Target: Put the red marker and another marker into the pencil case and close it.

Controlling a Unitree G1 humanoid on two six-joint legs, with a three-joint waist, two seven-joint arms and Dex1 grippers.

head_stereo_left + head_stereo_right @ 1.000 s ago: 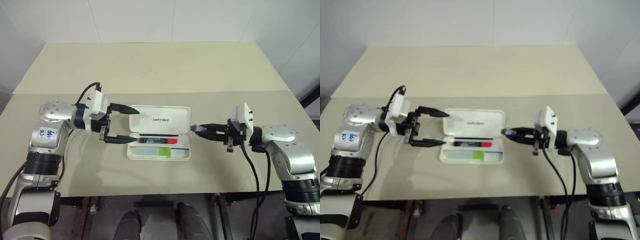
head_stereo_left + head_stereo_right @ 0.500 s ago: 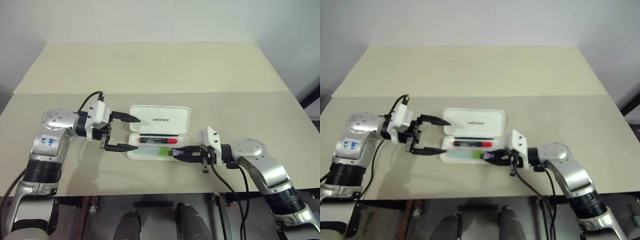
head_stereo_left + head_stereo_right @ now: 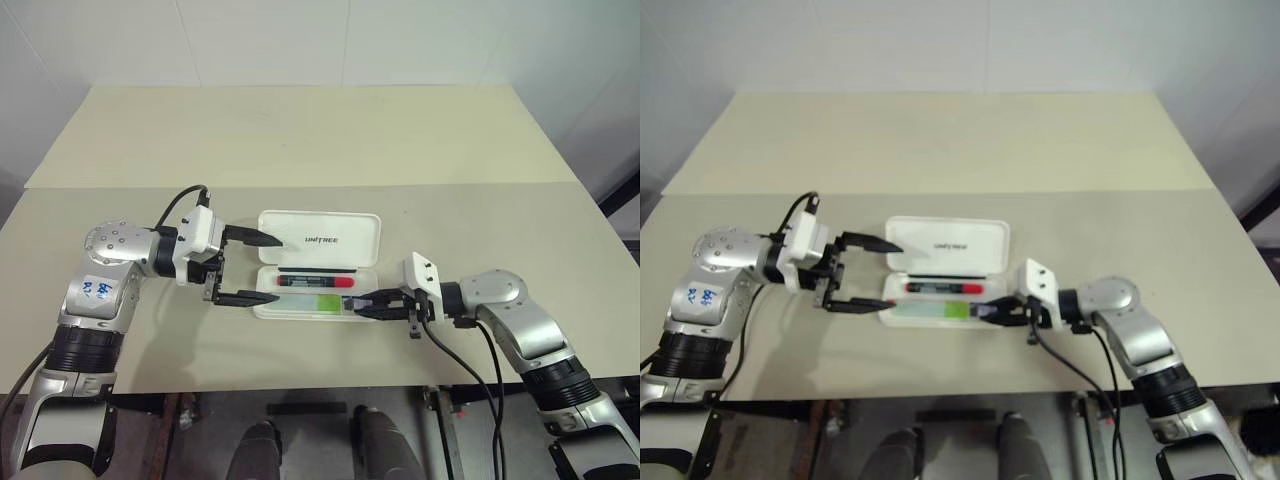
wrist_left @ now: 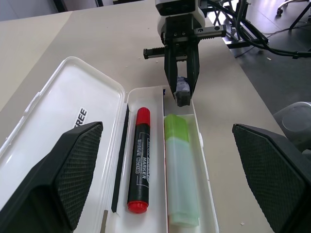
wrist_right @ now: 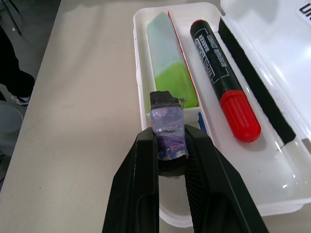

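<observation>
Beside the flat white hard-plastic pencil case (image 3: pixel 318 262), I'm keeping my left gripper (image 3: pixel 246 268) spread, facing the raised lid; both markers are lying lengthwise inside.

A pale beige tabletop (image 3: pixel 320 140) is seen, crossed side to side by a seam near its middle. A white wall (image 3: pixel 300 40) is seen beyond its far edge.

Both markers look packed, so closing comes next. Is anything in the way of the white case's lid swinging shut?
Yes. The right gripper, shut on a small purple-taped nub, sits over the tray's end by the green marker. The open left gripper straddles the other end of the white hinged pencil case.
</observation>
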